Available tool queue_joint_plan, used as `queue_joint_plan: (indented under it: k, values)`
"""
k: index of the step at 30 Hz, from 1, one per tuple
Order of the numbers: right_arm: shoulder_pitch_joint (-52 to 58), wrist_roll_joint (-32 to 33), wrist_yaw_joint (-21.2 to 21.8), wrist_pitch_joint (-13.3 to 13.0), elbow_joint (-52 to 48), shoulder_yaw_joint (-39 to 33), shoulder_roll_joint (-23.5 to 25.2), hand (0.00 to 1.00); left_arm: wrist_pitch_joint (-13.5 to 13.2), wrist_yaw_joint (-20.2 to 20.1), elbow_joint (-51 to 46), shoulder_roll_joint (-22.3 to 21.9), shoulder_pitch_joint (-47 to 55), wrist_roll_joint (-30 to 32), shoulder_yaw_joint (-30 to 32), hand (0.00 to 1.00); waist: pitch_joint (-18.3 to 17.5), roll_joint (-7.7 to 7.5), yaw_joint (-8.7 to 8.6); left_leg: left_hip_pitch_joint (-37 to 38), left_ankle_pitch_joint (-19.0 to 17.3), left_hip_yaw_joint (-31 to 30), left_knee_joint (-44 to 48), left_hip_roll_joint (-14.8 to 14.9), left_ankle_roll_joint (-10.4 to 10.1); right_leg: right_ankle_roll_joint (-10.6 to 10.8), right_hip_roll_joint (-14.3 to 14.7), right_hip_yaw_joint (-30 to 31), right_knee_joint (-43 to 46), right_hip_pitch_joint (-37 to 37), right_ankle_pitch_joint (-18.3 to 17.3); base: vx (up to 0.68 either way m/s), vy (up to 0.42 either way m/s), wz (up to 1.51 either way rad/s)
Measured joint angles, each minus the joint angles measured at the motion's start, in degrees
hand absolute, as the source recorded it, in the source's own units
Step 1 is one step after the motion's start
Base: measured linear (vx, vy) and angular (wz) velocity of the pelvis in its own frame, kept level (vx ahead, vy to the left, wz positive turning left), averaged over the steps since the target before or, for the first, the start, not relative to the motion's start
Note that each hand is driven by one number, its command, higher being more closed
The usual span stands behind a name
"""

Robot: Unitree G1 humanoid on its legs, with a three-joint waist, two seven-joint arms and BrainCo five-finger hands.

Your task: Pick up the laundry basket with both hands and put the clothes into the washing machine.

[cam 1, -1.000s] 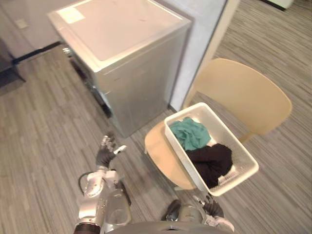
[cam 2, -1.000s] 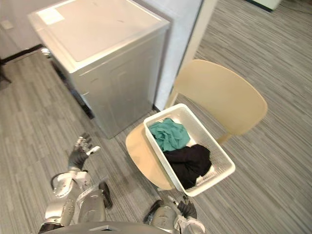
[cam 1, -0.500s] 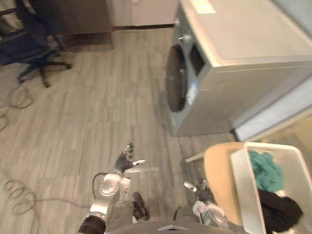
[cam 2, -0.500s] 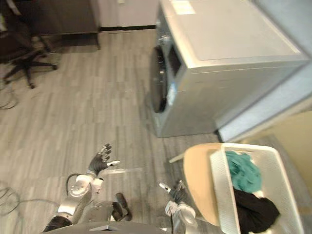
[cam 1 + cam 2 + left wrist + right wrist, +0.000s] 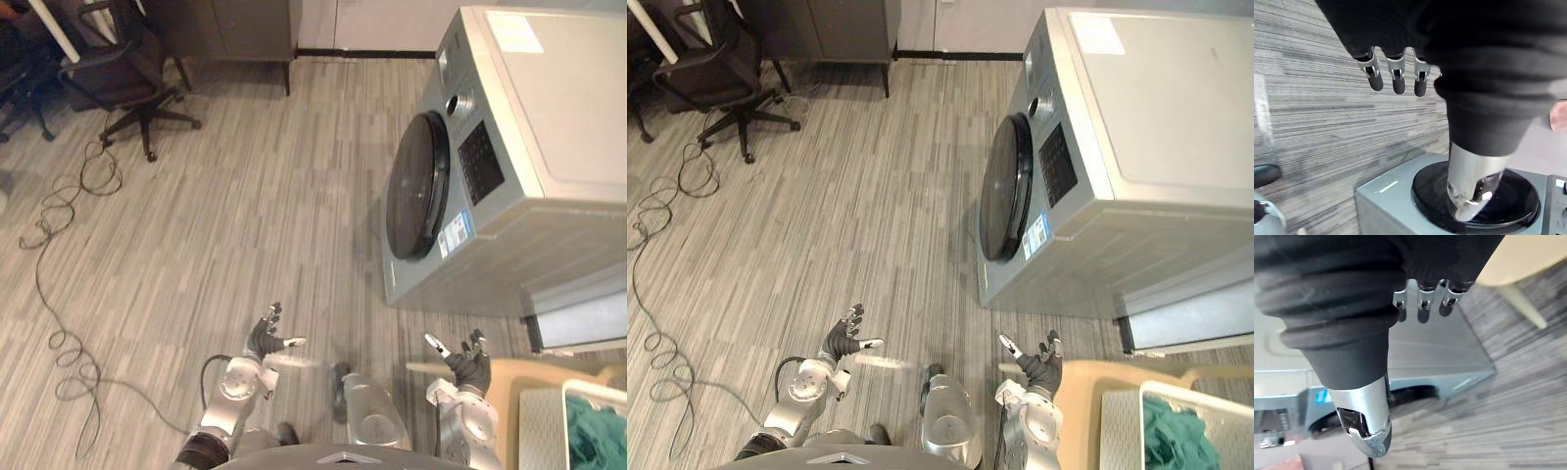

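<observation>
One boxy grey washing machine, round-doored

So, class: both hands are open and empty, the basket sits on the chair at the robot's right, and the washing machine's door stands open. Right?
No: the door of the washing machine is shut, flush against its front, as the left eye view shows. The rest holds: left hand and right hand open and empty, basket on the chair at the robot's right.

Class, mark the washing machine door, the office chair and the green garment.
washing machine door (image 5: 418,188): left eye view, centre of the dark round glass.
office chair (image 5: 113,76): left eye view, its dark seat.
green garment (image 5: 1174,438): right eye view, middle of the cloth.
</observation>
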Motion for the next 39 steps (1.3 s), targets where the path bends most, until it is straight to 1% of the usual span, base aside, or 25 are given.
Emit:
queue_joint_plan:
  k: [2,3,5,7,8,11,12,13,14,15,17,19,20,21,22,25,26,27,28,29,30,32,35,38,39]
  values:
    - [-0.04,0.01,-0.5,-0.55,-5.06,1.71,-0.36,0.0,-0.01,0.51,-2.19,-1.35,2.24,-0.1,2.44,0.0,0.14,0.31,2.46,-4.52,11.54,2.84,21.78,8.06,0.88,-2.73,2.79,2.89,-0.9,5.85,-1.87,0.47,-0.091,-1.15]
    - [-0.05,-0.02,-0.98,-1.31,-6.94,2.84,-0.93,0.0,-0.12,1.0,-3.35,-1.61,3.57,-0.19,2.44,0.0,0.0,0.68,3.29,-6.65,11.71,2.65,30.3,11.28,0.88,-2.76,3.73,5.21,-1.41,8.57,-3.17,0.42,-0.024,-1.28]
    - [-0.12,-0.14,-1.54,-1.83,-8.08,4.07,-0.92,0.0,-0.16,1.31,-4.92,-2.07,4.29,-0.19,3.18,0.0,-0.11,0.83,4.67,-10.22,10.22,3.59,35.67,14.58,1.16,-2.12,3.31,9.41,-2.69,11.8,-4.39,0.43,0.035,-1.05]
    - [-0.14,-0.32,-1.6,-1.73,-8.13,5.04,-0.7,0.0,-0.19,1.93,-5.11,-2.78,4.47,-0.24,4.69,0.0,0.03,0.55,5.93,-12.46,8.45,5.37,32.11,16.16,1.41,-0.98,1.92,13.05,-4.17,13.23,-5.06,0.35,0.115,-0.86]
    - [0.11,-0.87,-1.58,-1.64,-8.13,5.35,-0.64,0.0,-0.17,2.08,-5.19,-2.78,4.52,-0.24,4.8,0.0,0.13,0.4,6.22,-12.92,7.85,5.8,29.08,16.13,1.2,-0.38,1.28,13.95,-4.96,13.89,-5.41,0.34,0.184,-0.73]
    - [-0.45,-1.83,-1.46,-0.67,-8.13,7.18,-0.63,0.0,0.17,1.96,-6.84,-2.79,6.44,-0.38,4.79,0.0,0.22,-0.26,7.45,-13.25,6.42,4.84,3.1,12.89,0.43,3.15,-2.66,18.58,-8.09,16.81,-7.45,0.35,0.323,-0.59]
    - [-1.18,-3.76,-1.37,-0.71,-7.93,7.63,-0.99,0.0,0.17,1.87,-7.84,-2.83,6.92,-0.38,4.79,0.0,0.14,-0.26,8.01,-12.58,7.42,1.34,-9.53,9.83,-1.09,5.06,-4.21,20.26,-8.52,16.64,-8.73,0.31,0.381,-0.65]
    - [-1.16,-4.19,-1.29,-0.69,-7.57,7.86,-1.32,0.0,0.16,1.88,-8.18,-2.84,7.11,-0.37,4.85,0.0,0.05,-0.1,8.31,-12.11,7.97,-1.13,-14.69,8.59,-2.03,6.25,-4.56,21.48,-8.4,16.31,-9.94,0.23,0.359,-0.89]
    - [-2.21,-5.67,-1.1,-0.67,-6.48,8.15,-2.84,0.0,0.14,1.88,-8.17,-2.93,8.12,-0.37,4.61,0.0,-0.89,1.56,8.94,-11.72,8.8,-5.31,-21.04,8.15,-4.45,8.55,-4.2,23.93,-8.62,15.98,-11.48,0.35,0.544,-1.13]
    - [-4.22,-5.84,-0.54,-0.47,-2.21,8.23,-2.63,0.0,0.24,1.74,-6.89,-2.22,8.3,-0.35,4.93,0.0,-1.42,0.04,9.09,-11.99,11.77,-6.0,-17.5,6.04,-5.58,8.78,-6.49,27.56,-8.64,15.88,-12.57,0.44,0.654,-1.06]
    - [-4.92,-6.44,0.27,-0.34,1.39,9.54,-1.48,0.0,0.38,1.83,-6.67,-0.48,8.55,-0.21,6.23,0.0,-2.39,-3.18,8.1,-14.56,6.49,-4.92,-11.6,3.98,-3.66,9.5,-8.59,30.77,-8.4,14.86,-9.54,0.4,0.5,-0.33]
    - [-5.67,-8.79,0.89,0.45,4.19,10.29,-0.92,0.0,0.38,1.88,-6.67,0.61,8.77,-0.19,7.35,0.0,-2.87,-4.58,8.89,-14.58,3.31,-1.91,-7.99,4.08,-2.17,9.39,-9.62,33.08,-6.3,12.81,-7.11,0.35,0.374,-0.53]
    - [-6.94,-10.51,1.26,0.64,5.3,10.49,-0.8,0.0,0.38,1.92,-6.65,1.43,8.81,-0.16,7.45,0.0,-3.01,-4.81,9.04,-13.96,2.9,-0.29,-7.41,3.95,-1.39,10.16,-10.26,33.44,-4.7,11.06,-5.16,0.42,0.39,-1.0]
    - [-9.58,-12.56,1.33,0.7,7.22,10.5,-1.03,0.0,0.38,1.92,-6.81,2.13,8.68,-0.14,7.58,0.0,-2.81,-4.28,8.69,-12.78,3.06,1.18,-8.04,4.27,-0.61,12.79,-10.43,33.28,-2.25,8.45,-2.29,0.33,0.254,-0.91]
    - [-11.22,-13.31,1.34,0.76,8.48,10.5,-1.18,0.0,0.38,1.91,-7.04,2.32,8.61,-0.13,7.94,0.0,-2.43,-3.63,8.72,-11.59,3.11,1.88,-9.18,4.49,-0.34,14.41,-10.14,33.1,-0.59,6.81,-2.19,0.34,0.218,-1.23]
    - [-20.58,-19.16,1.03,1.74,12.31,11.3,-5.24,0.0,0.2,2.1,-7.13,2.38,6.26,-0.1,8.9,0.0,-0.61,2.01,9.66,-4.17,3.44,5.2,-18.08,6.45,-0.9,12.26,-7.91,19.96,1.25,-3.23,-6.23,0.19,0.073,-1.36]
    - [-23.14,-20.29,0.77,1.76,12.29,11.35,-7.99,0.0,0.09,2.11,-7.09,2.18,4.48,-0.12,8.64,0.0,-0.13,3.64,9.32,-3.58,3.79,6.22,-19.32,7.32,-1.27,10.46,-7.07,14.59,-2.22,-6.45,-5.06,0.17,-0.013,-0.71]
    - [-24.71,-21.92,-0.25,1.84,12.26,11.07,-10.2,0.0,-0.33,2.13,-7.01,2.3,2.05,-0.14,8.42,0.0,0.3,4.17,8.92,-4.01,4.21,6.34,-19.06,6.93,-1.56,9.47,-6.69,12.52,-7.91,-7.91,-0.57,0.18,-0.04,-0.22]
    - [-24.78,-22.97,-0.56,2.12,12.28,10.61,-10.87,0.0,-0.55,2.08,-6.97,2.42,1.1,-0.18,8.41,0.0,0.43,3.76,8.74,-3.97,4.21,6.23,-18.67,6.41,-1.56,9.47,-6.44,12.56,-11.36,-7.88,3.32,0.18,-0.099,0.46]
    - [-24.71,-24.52,-1.49,3.33,12.29,9.54,-11.36,0.0,-1.08,2.09,-6.95,2.68,-0.11,-0.18,8.51,0.0,0.9,1.65,7.84,-3.73,4.09,5.12,-17.26,4.43,-1.77,8.89,-6.88,13.29,-15.71,-6.92,14.39,0.23,-0.135,0.59]
    - [-27.08,-26.17,-2.02,4.65,12.35,8.24,-13.87,0.0,-1.44,2.19,-5.9,0.49,-0.9,-0.23,8.68,0.0,2.31,4.57,7.32,-5.47,5.25,3.34,-14.63,6.12,-2.86,9.01,-5.82,12.78,-15.6,-6.34,15.35,0.22,-0.128,0.49]
    - [-29.58,-27.42,-3.1,5.51,12.3,6.85,-14.56,0.0,-1.58,2.1,-5.64,-0.58,-0.98,-0.22,8.04,0.0,3.0,4.15,7.51,-8.78,4.57,1.32,-15.19,5.53,-3.32,8.8,-6.19,12.74,-16.81,-6.42,15.18,0.12,-0.093,0.09]
    - [-30.3,-28.24,-4.93,6.57,11.82,5.92,-14.29,0.0,-1.61,2.1,-4.55,-1.34,-1.13,-0.22,6.77,0.0,3.6,5.02,7.65,-11.68,11.32,-0.93,-20.93,5.84,-2.55,8.7,-4.5,10.75,-16.92,-6.32,14.55,0.03,-0.067,0.08]
    - [-31.45,-28.22,-7.23,7.2,10.23,2.2,-13.89,0.0,-1.56,2.14,-4.52,-1.15,-2.32,-0.24,6.67,0.0,6.09,3.83,7.79,-12.98,11.38,-3.66,-23.06,4.56,-3.15,9.06,-5.12,8.49,-16.72,-7.09,13.96,-0.05,0.023,0.49]
    - [-32.97,-28.21,-8.43,7.86,10.21,0.64,-13.88,0.0,-1.43,2.22,-4.52,-0.48,-2.45,-0.24,6.73,0.0,7.43,3.1,8.77,-13.69,11.68,-3.91,-22.96,4.1,-3.05,9.23,-5.57,8.37,-16.64,-7.65,14.23,-0.11,0.057,0.31]
